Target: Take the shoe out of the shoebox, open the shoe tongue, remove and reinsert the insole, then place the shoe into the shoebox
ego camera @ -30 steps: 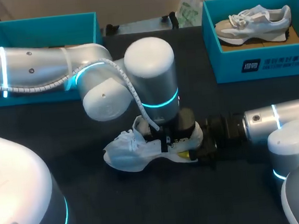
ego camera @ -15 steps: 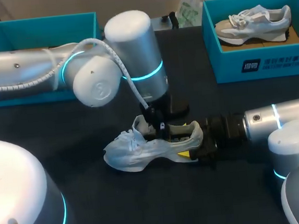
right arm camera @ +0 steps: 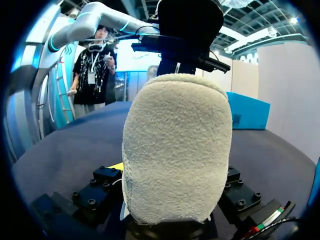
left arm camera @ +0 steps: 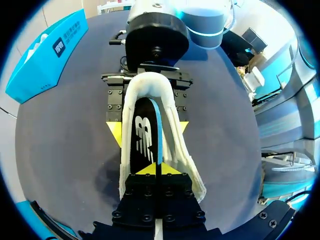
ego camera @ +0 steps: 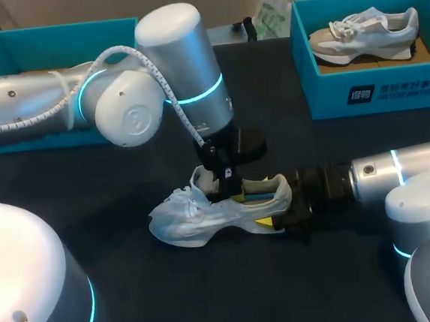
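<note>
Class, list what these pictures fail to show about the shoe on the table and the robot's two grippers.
- Right wrist view: the heel of the shoe fills the picture, hiding the fingertips of the right gripper and the insole.
- Left wrist view: the left gripper covers the toe and laces.
- Head view: the left arm hides part of the inside of the left shoebox.

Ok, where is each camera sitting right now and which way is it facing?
Head view: fixed above and behind the robot, looking down on the table; left arm enters from its left, right arm from its right.
Left wrist view: looks down into the shoe at the insole; own left gripper pinches the insole's edge.
Right wrist view: looks level across the table at the shoe's heel; own right gripper clamps it from both sides.
Shared: all three show the shoe; each wrist view shows the other arm.
</note>
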`<state>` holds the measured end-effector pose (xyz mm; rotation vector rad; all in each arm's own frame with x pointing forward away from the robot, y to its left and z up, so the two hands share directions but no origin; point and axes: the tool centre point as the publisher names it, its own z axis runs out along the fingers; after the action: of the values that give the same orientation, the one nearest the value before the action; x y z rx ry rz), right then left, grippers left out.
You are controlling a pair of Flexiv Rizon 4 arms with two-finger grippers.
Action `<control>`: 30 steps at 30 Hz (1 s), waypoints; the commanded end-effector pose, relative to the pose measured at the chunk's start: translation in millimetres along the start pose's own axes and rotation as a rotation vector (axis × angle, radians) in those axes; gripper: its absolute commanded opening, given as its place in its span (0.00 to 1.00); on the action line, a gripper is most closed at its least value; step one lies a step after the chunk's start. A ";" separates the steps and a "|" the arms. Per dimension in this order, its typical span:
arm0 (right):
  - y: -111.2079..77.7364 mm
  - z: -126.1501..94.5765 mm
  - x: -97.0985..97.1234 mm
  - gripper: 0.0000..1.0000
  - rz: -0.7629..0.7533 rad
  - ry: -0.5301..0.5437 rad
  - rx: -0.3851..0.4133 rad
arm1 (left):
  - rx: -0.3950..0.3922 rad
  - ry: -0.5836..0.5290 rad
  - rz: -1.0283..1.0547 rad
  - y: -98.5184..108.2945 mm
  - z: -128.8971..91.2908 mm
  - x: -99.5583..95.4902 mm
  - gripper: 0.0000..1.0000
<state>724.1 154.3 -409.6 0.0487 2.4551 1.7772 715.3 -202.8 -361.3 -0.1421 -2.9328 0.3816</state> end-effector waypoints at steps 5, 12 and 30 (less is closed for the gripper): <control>2.4 1.1 1.8 0.00 0.001 -0.001 0.007 | 0.051 -0.020 -0.037 10.3 -14.6 1.0 0.00; 2.4 1.1 1.8 0.00 0.001 -0.001 0.007 | 0.086 -0.049 -0.053 13.8 -25.3 1.9 0.00; 2.4 1.1 1.8 0.00 0.001 -0.001 0.007 | 0.134 -0.075 -0.059 1.4 -33.0 3.8 0.00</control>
<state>723.8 154.7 -409.6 0.0491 2.4550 1.7771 719.2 -182.5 -328.0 -0.0224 -2.9580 0.5954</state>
